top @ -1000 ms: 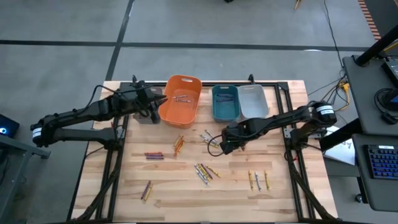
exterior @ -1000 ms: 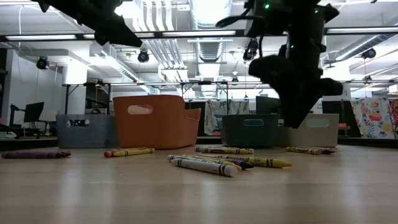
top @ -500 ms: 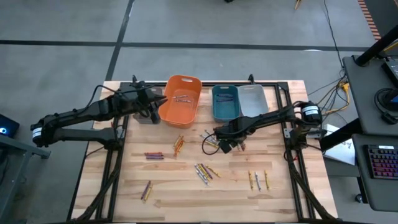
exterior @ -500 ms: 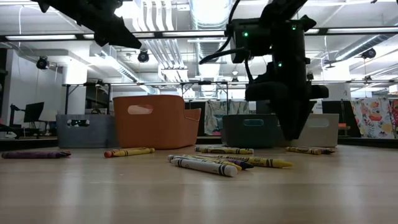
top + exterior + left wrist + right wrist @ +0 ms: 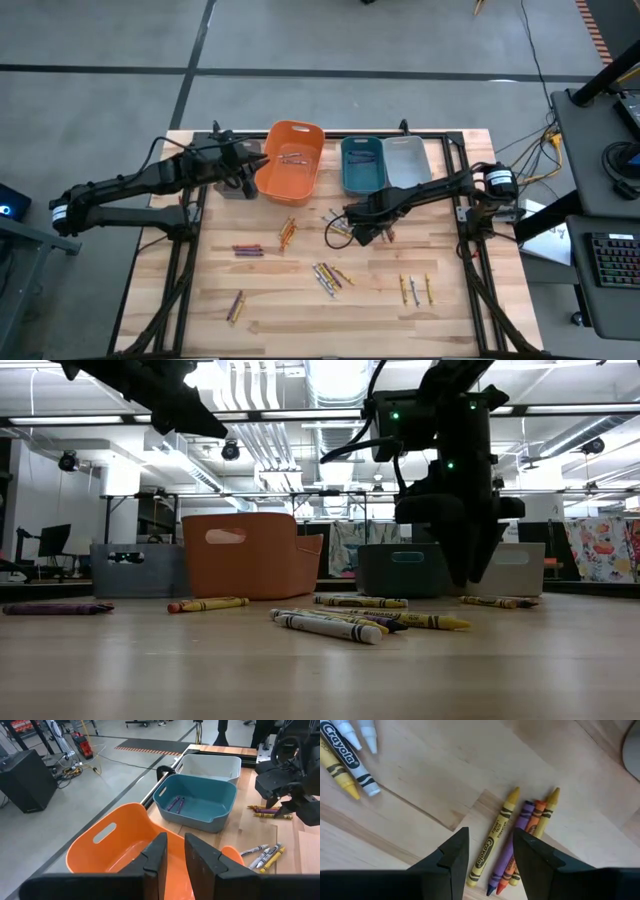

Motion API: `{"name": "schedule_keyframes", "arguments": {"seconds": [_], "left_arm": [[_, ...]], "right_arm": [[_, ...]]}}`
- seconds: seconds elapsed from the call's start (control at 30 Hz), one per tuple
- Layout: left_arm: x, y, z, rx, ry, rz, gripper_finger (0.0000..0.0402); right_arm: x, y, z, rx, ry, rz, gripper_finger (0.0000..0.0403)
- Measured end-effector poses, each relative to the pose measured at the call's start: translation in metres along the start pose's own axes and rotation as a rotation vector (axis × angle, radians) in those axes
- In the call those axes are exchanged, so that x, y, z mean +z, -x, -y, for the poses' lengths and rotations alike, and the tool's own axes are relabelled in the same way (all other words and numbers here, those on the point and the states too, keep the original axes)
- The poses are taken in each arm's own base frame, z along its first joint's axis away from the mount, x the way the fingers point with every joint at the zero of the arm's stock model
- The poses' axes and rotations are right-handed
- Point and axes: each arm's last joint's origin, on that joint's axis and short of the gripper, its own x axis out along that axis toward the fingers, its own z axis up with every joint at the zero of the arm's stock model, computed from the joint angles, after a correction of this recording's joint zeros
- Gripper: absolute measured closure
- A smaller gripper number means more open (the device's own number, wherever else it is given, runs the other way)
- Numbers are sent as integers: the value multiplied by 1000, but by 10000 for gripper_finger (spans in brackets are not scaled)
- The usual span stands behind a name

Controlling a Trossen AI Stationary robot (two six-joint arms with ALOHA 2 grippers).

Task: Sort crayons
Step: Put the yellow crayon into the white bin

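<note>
Teal bin (image 5: 197, 802): 2 purple crayons (image 5: 174, 803) inside

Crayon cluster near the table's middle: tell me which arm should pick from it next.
Right. The right claw hangs open directly over that crayon cluster, a yellow crayon between its fingers. The left claw is over at the orange bin.

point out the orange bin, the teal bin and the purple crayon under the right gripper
orange bin (image 5: 292, 160), high view, on its inside floor
teal bin (image 5: 200, 805), left wrist view, on its inside floor
purple crayon (image 5: 512, 840), right wrist view, on the middle of its wrapper
</note>
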Motion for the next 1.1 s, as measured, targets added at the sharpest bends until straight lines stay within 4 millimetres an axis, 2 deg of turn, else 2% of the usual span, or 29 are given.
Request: {"name": "schedule_keyframes", "arguments": {"seconds": [0.43, 1.1], "left_arm": [[0, 0, 0, 0, 0, 0, 353], [0, 0, 0, 0, 0, -1, 353]], "right_arm": [[-5, -16, 4, 11, -37, 4, 270], [-7, -28, 4, 71, -38, 39, 276]]}}
